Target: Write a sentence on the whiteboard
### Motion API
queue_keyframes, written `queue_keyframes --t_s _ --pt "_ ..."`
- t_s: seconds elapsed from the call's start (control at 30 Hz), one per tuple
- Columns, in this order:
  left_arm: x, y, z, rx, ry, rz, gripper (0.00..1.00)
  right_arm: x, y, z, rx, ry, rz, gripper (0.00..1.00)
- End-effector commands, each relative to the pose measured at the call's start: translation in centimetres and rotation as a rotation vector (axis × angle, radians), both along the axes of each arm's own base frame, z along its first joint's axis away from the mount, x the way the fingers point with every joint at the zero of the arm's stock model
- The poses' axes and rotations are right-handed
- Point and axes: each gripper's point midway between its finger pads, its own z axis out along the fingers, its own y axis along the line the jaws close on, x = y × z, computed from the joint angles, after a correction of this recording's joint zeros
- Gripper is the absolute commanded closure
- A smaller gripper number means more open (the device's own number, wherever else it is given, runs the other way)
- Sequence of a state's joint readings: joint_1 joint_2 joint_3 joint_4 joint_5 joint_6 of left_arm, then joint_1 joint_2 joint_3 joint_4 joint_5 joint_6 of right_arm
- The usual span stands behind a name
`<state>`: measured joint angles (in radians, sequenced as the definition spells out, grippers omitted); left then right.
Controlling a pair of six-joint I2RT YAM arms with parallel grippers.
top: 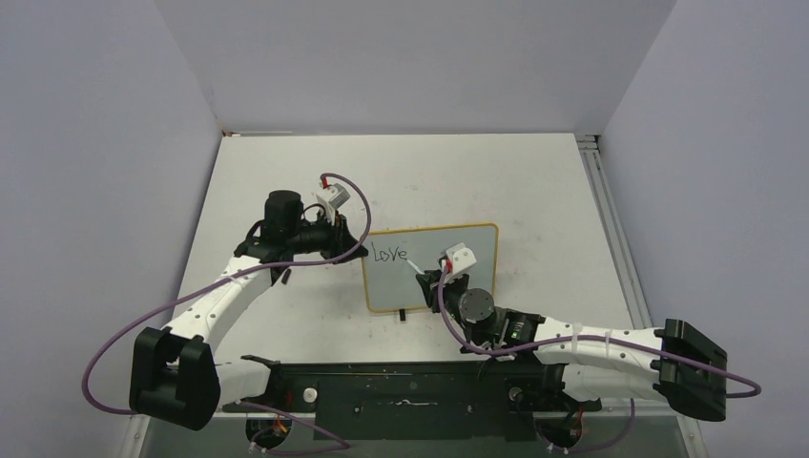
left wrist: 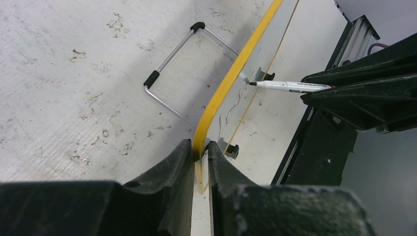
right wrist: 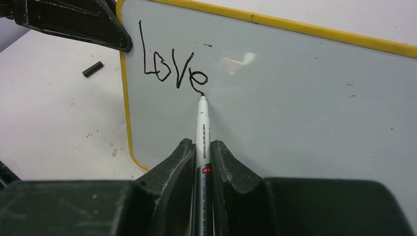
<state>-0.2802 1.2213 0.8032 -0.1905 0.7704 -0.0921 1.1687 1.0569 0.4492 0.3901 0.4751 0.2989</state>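
The whiteboard [top: 399,288] sits near the middle of the surface [top: 477,181], between the 2 arms. My left hand [left wrist: 199,147] is closed tight on its yellow frame at the left end. My right hand [right wrist: 201,147] is clamped shut around the marker [right wrist: 202,123], whose tip touches the board just under the tail of the "e". Of the sentence [right wrist: 172,69], only 1 word, "Love", is on the board, so I judge 3 words are left to write.

My main worry is the board's support. The left hand pinches only a thin strip of frame at 1 end, so pen pressure further right could swing the board round that pinch or work the frame out of the fingers [left wrist: 172,167]. I cannot tell how steeply the board leans, so I would press lightly.

Next is the lift. If the tip drags as I move over for the following word, it will leave a stray line from the "e".

The marker is held far back on its barrel, so a hard push could slide or tilt it between the fingers and make the strokes wander.

The right wrist could also brush the fresh ink while writing line 2.
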Motion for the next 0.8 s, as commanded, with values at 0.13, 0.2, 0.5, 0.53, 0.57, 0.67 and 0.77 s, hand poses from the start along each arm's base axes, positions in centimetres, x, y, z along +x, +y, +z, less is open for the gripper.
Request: queue_keyframes --t_s 0.13,0.2,0.5,0.53,0.57,0.67,0.77 --pt "0.1 0.0 1.3 -0.004 -0.047 -0.003 1.0 -0.1 0.0 1.4 0.0 -0.023 0.018 0.95" --pt "0.1 0.0 1.1 -0.002 -0.043 -0.003 1.0 -0.5 0.2 2.1 0.002 -0.021 0.045 0.95" --pt "0.2 0.1 1.1 0.01 -0.043 0.0 1.0 -0.6 -1.7 5.5 -0.004 -0.035 0.012 0.95" --pt "0.2 0.1 1.1 0.01 -0.044 0.0 1.0 -0.4 -2.0 5.6 -0.007 -0.04 0.003 0.95" --pt "0.3 0.2 1.0 0.011 -0.043 0.001 1.0 -0.2 -2.1 5.7 -0.012 -0.045 -0.001 0.95" --pt "0.3 0.2 0.8 0.017 -0.033 0.006 1.0 0.3 -2.3 5.6 -0.021 -0.046 -0.01 0.95" --pt "0.4 0.2 0.7 0.019 -0.03 0.006 1.0 0.7 -2.4 5.4 -0.025 -0.043 -0.013 0.95"
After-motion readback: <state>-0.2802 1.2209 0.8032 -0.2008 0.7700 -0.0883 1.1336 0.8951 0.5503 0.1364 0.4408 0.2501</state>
